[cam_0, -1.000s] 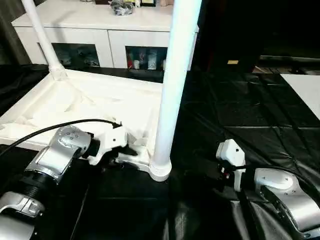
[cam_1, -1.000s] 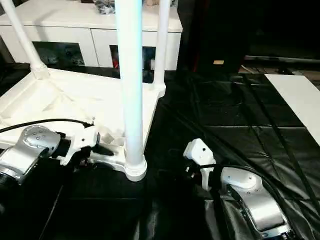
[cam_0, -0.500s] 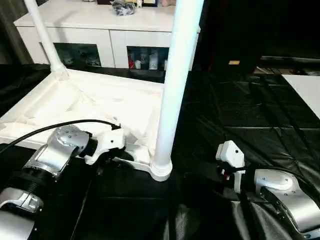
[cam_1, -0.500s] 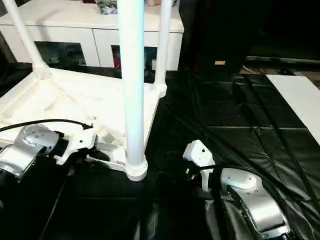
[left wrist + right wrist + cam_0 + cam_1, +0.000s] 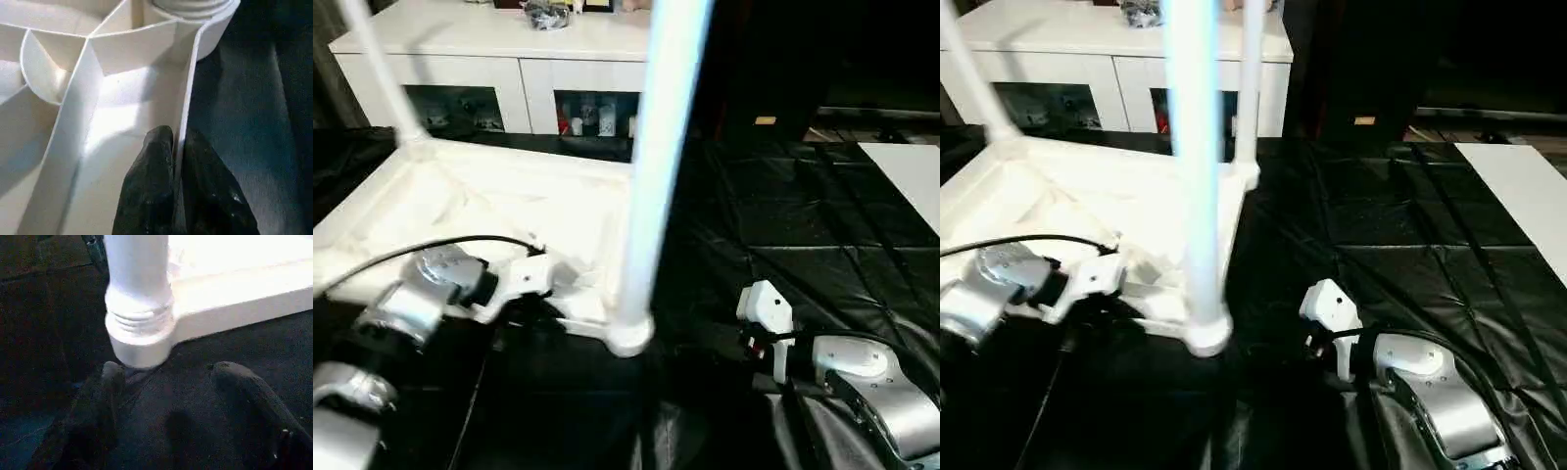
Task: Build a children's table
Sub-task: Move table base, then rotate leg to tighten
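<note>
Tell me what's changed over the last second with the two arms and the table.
The left tool has closed onto the tabletop's side wall, one finger on each side of the rim, beside the near corner leg. The tabletop seems to have shifted slightly with it. The right tool stays open just above the black sheet, facing that corner socket.

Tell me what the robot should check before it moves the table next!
1. Left gripper pinching the tabletop's thin side wall: ok, one finger on each side.
2. Right gripper free: ok, open, empty, just above the black sheet facing the near leg's base.
3. Near leg seated in its corner socket: ok, upright.
4. Legs fitted: three visible; the fourth, cannot tell.
5. Cable over the left arm snagging: cannot tell.
</note>
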Controlling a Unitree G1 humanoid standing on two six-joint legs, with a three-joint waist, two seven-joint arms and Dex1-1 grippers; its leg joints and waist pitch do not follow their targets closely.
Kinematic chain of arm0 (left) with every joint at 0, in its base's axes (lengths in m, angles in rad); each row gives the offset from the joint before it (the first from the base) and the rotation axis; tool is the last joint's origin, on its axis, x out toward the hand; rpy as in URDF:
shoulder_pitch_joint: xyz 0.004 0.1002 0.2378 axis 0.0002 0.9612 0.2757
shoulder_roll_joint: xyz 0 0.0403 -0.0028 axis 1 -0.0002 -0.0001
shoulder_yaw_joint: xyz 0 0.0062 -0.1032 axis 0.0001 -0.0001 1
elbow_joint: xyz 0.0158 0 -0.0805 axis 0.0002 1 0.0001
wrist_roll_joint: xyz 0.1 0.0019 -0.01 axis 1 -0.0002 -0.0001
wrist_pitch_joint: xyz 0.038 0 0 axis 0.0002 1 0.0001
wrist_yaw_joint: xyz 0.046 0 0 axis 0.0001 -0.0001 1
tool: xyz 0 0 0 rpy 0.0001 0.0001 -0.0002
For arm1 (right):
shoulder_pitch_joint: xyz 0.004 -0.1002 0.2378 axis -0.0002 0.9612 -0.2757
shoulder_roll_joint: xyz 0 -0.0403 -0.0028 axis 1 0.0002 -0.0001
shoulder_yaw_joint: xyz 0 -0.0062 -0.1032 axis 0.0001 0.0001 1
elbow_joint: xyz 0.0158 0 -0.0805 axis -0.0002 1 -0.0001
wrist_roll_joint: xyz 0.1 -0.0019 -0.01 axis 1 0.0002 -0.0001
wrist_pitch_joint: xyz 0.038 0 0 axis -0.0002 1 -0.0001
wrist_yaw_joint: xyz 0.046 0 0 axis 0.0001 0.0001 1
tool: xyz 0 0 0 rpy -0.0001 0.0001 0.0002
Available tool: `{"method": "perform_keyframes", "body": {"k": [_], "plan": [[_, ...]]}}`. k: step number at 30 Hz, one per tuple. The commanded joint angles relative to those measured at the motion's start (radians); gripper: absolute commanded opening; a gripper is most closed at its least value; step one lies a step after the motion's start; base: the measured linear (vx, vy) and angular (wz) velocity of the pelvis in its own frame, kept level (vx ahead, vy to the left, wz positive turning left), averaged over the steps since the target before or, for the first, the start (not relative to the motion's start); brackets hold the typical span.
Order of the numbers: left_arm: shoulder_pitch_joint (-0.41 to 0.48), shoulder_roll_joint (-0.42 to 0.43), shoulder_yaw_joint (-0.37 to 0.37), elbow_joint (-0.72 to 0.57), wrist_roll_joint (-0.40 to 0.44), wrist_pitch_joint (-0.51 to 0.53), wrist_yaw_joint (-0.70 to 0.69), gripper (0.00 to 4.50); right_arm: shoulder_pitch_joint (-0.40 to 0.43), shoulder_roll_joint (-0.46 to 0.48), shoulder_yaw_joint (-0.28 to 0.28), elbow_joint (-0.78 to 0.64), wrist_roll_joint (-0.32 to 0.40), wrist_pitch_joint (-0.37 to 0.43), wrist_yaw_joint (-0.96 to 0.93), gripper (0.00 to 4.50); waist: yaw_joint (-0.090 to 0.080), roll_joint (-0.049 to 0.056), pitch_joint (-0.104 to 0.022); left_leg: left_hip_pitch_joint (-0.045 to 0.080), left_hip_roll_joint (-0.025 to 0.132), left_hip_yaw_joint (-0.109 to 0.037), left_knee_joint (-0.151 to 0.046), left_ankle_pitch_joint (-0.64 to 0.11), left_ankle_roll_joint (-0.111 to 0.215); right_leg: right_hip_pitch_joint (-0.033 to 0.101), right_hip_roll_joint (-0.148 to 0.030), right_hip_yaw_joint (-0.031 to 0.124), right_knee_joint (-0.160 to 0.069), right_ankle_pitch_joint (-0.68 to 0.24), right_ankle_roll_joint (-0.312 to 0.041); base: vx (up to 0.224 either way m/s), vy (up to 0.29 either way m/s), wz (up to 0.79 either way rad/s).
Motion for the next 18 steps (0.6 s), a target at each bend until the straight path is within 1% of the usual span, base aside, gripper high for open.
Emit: {"method": "perform_keyframes", "body": {"k": [1,2,3,4,5,6,7,8,9,10,12,13,14,15,16,17,18], "plan": [[0.025,-0.027,0.027,-0.066,-0.057,0.067,0.033,0.09,-0.014,0.012,-0.019,-0.012,-0.001,0.000,-0.027,3.17,0.004,0.008,-0.056,0.013,0.079,-0.029,-0.078,-0.161,0.042,0.038,-0.122,0.067,-0.079,-0.019,-0.249,0.000,0.000,0.00],[0.041,-0.039,0.025,-0.096,-0.062,0.087,0.049,0.09,-0.014,0.021,-0.025,-0.010,0.003,0.005,-0.038,3.17,0.004,0.007,-0.055,0.012,0.078,-0.028,-0.078,-0.157,0.046,0.037,-0.122,0.067,-0.079,-0.011,-0.252,0.000,0.000,0.00],[0.078,-0.066,0.017,-0.171,-0.075,0.137,0.077,0.04,-0.013,0.033,-0.032,-0.009,0.014,0.015,-0.050,3.17,0.004,0.005,-0.055,0.011,0.077,-0.028,-0.077,-0.156,0.051,0.038,-0.121,0.066,-0.079,-0.006,-0.254,0.000,0.000,0.00],[0.092,-0.082,0.014,-0.199,-0.074,0.152,0.099,0.04,-0.013,0.034,-0.032,-0.009,0.018,0.019,-0.049,3.17,0.003,0.004,-0.053,0.011,0.078,-0.029,-0.077,-0.159,0.055,0.038,-0.120,0.066,-0.079,-0.008,-0.255,0.000,0.000,0.00],[0.092,-0.082,0.014,-0.199,-0.074,0.152,0.099,0.04,-0.013,0.034,-0.032,-0.009,0.018,0.019,-0.048,3.17,0.004,0.002,-0.050,0.011,0.074,-0.026,-0.076,-0.165,0.061,0.038,-0.118,0.066,-0.085,-0.040,-0.246,0.000,0.000,0.00],[0.092,-0.082,0.014,-0.199,-0.074,0.152,0.099,0.04,-0.013,0.034,-0.032,-0.009,0.018,0.019,-0.048,3.17,0.005,0.002,-0.050,0.011,0.072,-0.025,-0.075,-0.169,0.061,0.038,-0.119,0.067,-0.088,-0.062,-0.238,0.000,0.000,0.00],[0.092,-0.082,0.014,-0.199,-0.074,0.152,0.099,0.04,-0.013,0.034,-0.032,-0.009,0.018,0.019,-0.048,3.17,0.006,0.003,-0.049,0.011,0.070,-0.025,-0.075,-0.174,0.059,0.037,-0.118,0.068,-0.093,-0.106,-0.222,0.000,0.000,0.00],[0.092,-0.082,0.014,-0.199,-0.074,0.152,0.099,0.04,-0.013,0.034,-0.032,-0.009,0.018,0.019,-0.048,3.17,0.007,0.004,-0.048,0.012,0.071,-0.026,-0.077,-0.181,0.053,0.037,-0.118,0.068,-0.096,-0.136,-0.209,0.000,0.000,0.00],[0.092,-0.082,0.014,-0.199,-0.074,0.152,0.099,0.04,-0.013,0.034,-0.032,-0.009,0.018,0.019,-0.048,3.17,0.007,0.004,-0.048,0.012,0.071,-0.027,-0.077,-0.181,0.050,0.036,-0.117,0.068,-0.096,-0.143,-0.204,0.000,0.000,0.00],[0.092,-0.082,0.014,-0.199,-0.074,0.152,0.099,0.04,-0.013,0.034,-0.032,-0.009,0.018,0.019,-0.048,3.17,0.005,0.004,-0.048,0.011,0.072,-0.028,-0.079,-0.182,0.047,0.037,-0.116,0.067,-0.095,-0.144,-0.198,0.000,0.000,0.00],[0.092,-0.082,0.014,-0.199,-0.074,0.152,0.099,0.04,-0.013,0.034,-0.032,-0.009,0.018,0.019,-0.048,3.17,0.004,0.004,-0.049,0.012,0.072,-0.028,-0.078,-0.182,0.047,0.035,-0.116,0.067,-0.095,-0.135,-0.198,0.000,0.000,0.00],[0.107,-0.101,0.009,-0.228,-0.068,0.175,0.126,0.04,-0.012,0.031,-0.030,-0.010,0.017,0.020,-0.043,3.17,0.005,0.003,-0.051,0.011,0.074,-0.028,-0.078,-0.173,0.047,0.038,-0.118,0.068,-0.091,-0.114,-0.203,0.000,0.000,0.00],[0.143,-0.164,-0.015,-0.282,-0.055,0.173,0.186,0.04,-0.032,0.011,-0.038,0.022,0.026,0.013,-0.011,3.17,0.004,-0.005,-0.053,0.009,0.074,-0.027,-0.076,-0.159,0.053,0.039,-0.118,0.067,-0.089,-0.088,-0.207,0.000,0.000,0.00],[0.144,-0.166,-0.016,-0.284,-0.054,0.173,0.187,0.00,-0.033,0.010,-0.038,0.024,0.026,0.013,-0.009,3.44,0.005,-0.003,-0.052,0.008,0.074,-0.027,-0.075,-0.146,0.064,0.040,-0.119,0.065,-0.088,-0.070,-0.214,0.000,0.000,0.00],[0.151,-0.180,-0.023,-0.296,-0.050,0.172,0.197,0.00,-0.043,0.005,-0.039,0.039,0.028,0.009,0.003,3.50,0.004,-0.005,-0.052,0.008,0.072,-0.025,-0.073,-0.140,0.069,0.039,-0.117,0.066,-0.089,-0.066,-0.216,0.000,0.000,0.00],[0.151,-0.180,-0.023,-0.296,-0.050,0.172,0.197,0.00,-0.043,0.005,-0.039,0.039,0.028,0.009,0.003,3.54,0.007,-0.002,-0.054,0.012,0.073,-0.022,-0.070,-0.132,0.077,0.036,-0.116,0.065,-0.089,-0.058,-0.222,0.000,0.000,0.00],[0.157,-0.186,-0.025,-0.312,-0.047,0.179,0.202,0.00,-0.052,0.003,-0.037,0.051,0.029,0.004,0.014,3.64,0.009,-0.001,-0.054,0.013,0.072,-0.021,-0.070,-0.132,0.080,0.034,-0.116,0.065,-0.089,-0.056,-0.222,0.000,0.000,0.00]]}}
